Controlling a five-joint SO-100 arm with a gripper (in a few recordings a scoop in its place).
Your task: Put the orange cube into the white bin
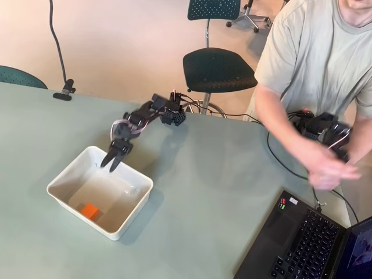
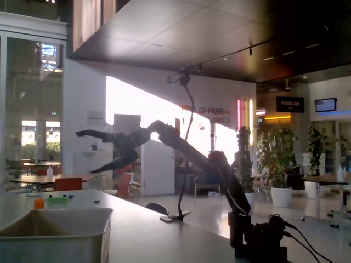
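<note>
Overhead view | orange cube [image 1: 89, 211] inside white bin [image 1: 64, 178] | end effector [image 1: 111, 164] wide, empty | no writing legible

Overhead view evenly lit, sharp; fixed view backlit, foreground dark.

Overhead view: we look down on table [image 1: 203, 192] from high above, slightly tilted toward far edge, wide enough to take in floor and chairs beyond. Fixed view: we sit low, near tabletop level at table's edge, looking across it along bin [image 2: 55, 233] toward bright windows, arm seen side-on in silhouette, fairly near. We see arm [image 1: 142, 116], bin [image 1: 64, 177] and tabletop in both views; clamped stand [image 2: 184, 164] at table edge appears in both too.
</note>
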